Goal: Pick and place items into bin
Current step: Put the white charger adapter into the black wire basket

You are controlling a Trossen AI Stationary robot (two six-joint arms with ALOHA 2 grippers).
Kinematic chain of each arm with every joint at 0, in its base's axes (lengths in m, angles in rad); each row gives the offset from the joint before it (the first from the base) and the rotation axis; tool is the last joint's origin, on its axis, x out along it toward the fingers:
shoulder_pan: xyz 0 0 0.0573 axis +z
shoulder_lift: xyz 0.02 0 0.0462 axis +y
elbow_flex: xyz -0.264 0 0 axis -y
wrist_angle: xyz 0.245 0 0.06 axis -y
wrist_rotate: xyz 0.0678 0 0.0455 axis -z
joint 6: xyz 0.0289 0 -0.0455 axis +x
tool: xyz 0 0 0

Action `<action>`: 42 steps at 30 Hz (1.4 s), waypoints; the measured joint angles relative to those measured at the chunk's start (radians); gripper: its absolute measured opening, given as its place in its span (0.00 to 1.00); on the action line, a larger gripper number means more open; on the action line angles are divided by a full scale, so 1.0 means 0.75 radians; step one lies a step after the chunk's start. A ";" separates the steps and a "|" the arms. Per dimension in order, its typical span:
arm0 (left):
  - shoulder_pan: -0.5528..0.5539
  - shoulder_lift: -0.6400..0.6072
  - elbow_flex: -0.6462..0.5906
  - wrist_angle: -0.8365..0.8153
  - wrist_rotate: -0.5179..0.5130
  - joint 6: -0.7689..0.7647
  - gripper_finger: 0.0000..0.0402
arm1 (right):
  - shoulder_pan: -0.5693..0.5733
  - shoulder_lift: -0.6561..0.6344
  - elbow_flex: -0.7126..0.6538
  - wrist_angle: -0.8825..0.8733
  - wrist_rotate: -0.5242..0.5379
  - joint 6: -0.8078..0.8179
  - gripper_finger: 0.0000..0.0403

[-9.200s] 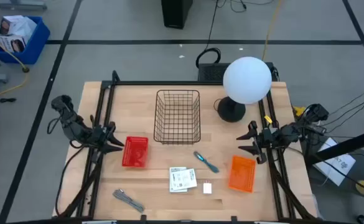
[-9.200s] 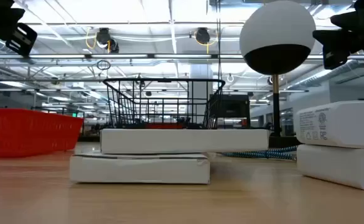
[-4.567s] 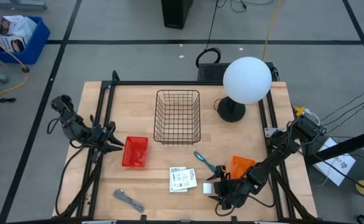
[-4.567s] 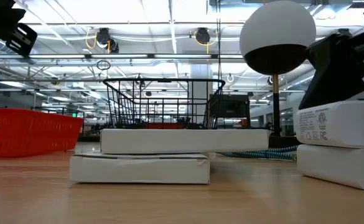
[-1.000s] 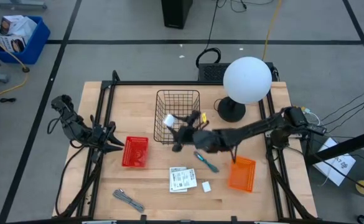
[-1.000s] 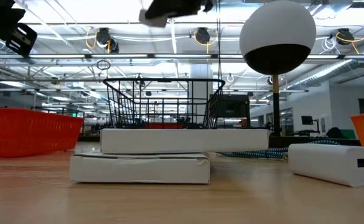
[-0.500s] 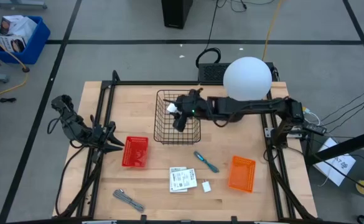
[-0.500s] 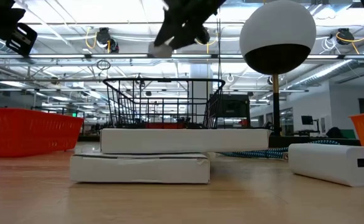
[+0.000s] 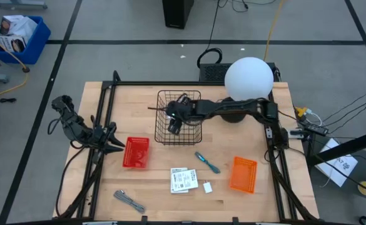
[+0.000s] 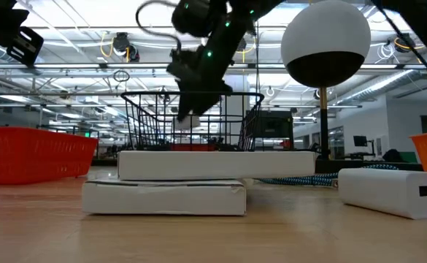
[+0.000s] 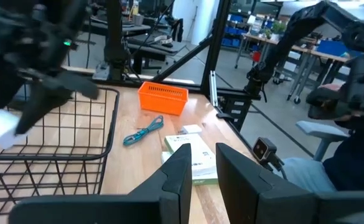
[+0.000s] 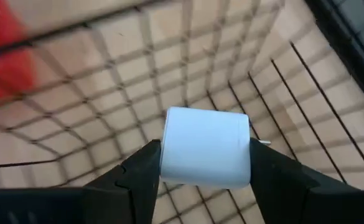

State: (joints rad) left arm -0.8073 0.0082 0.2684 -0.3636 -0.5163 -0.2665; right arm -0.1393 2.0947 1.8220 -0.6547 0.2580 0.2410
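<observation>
My right arm reaches across the table, and my right gripper (image 9: 172,124) (image 10: 189,109) hangs inside the black wire basket (image 9: 179,117), shut on a white block (image 12: 205,147) (image 10: 187,121). On the table's near part lie two stacked white card packets (image 9: 183,180), another small white block (image 9: 208,187), a teal-handled tool (image 9: 206,162) and a grey metal tool (image 9: 129,201). My left gripper (image 11: 202,180) waits at the table's left edge, open by a narrow gap. My right gripper pinches the white block between its two fingers (image 12: 141,171), one on each of two opposite side faces (image 12: 169,149). The fingers come from above, slanting down into the basket. The block hangs clear above the basket's wire floor (image 12: 94,118).
A red tray (image 9: 136,152) sits by the left arm and an orange tray (image 9: 243,174) near the right edge. A lamp with a white globe (image 9: 248,80) stands beside the basket's right side, over the right arm. The white packets, the small white block and the teal-handled tool lie between the trays.
My right gripper has carried the white block from high above the basket down between its wire walls, and its arm has swung toward the table's far edge. The other items have stayed where they lay.
</observation>
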 joint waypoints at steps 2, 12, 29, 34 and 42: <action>0.000 0.000 0.000 0.001 -0.001 0.000 0.19 | -0.027 0.055 0.058 -0.085 -0.009 0.050 0.51; 0.000 0.000 0.000 0.001 -0.006 0.001 0.19 | -0.095 0.212 0.101 -0.132 -0.187 0.082 0.51; 0.000 0.000 0.000 0.002 -0.004 0.001 0.19 | -0.114 0.220 0.061 -0.027 -0.283 0.011 0.58; 0.000 0.000 0.000 0.002 0.000 0.001 0.19 | -0.127 0.219 0.000 0.043 -0.337 -0.001 0.58; 0.000 0.000 0.000 0.001 0.000 0.001 0.19 | -0.121 0.210 -0.020 0.132 -0.275 -0.049 0.61</action>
State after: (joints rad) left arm -0.8070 0.0082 0.2684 -0.3626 -0.5163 -0.2661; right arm -0.2302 2.2524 1.8072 -0.5555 0.0516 0.2040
